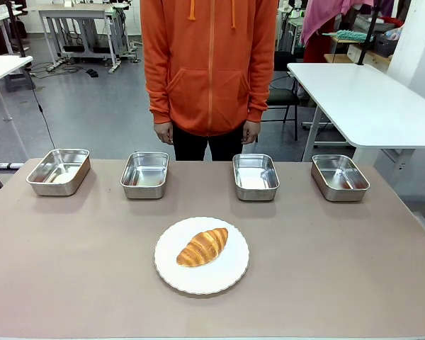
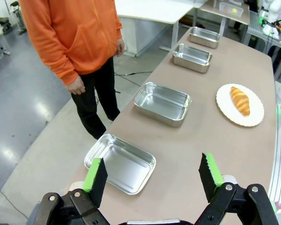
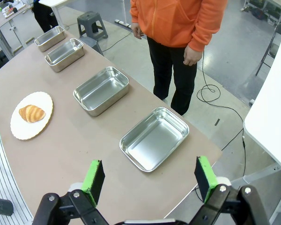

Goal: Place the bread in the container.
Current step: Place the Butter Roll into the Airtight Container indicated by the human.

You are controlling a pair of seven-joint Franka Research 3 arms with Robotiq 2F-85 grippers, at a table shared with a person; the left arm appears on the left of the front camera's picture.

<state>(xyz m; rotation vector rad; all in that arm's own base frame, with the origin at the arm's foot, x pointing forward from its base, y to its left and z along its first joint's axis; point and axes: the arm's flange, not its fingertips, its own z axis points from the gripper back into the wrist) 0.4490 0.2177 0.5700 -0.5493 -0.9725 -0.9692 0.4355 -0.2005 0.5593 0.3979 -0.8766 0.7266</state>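
The left gripper is held high over the left end of the table and is tipped down toward it. Its jaws are spread wide, and nothing is held or touched. The right gripper is held the same way over the right end, its jaws spread wide with nothing between them. The bread is laid on a round white plate in the middle, near the robot's side. 4 steel containers are lined up in a row behind it, apart from the plate. A person in orange is stood at the far side, hands hung down.
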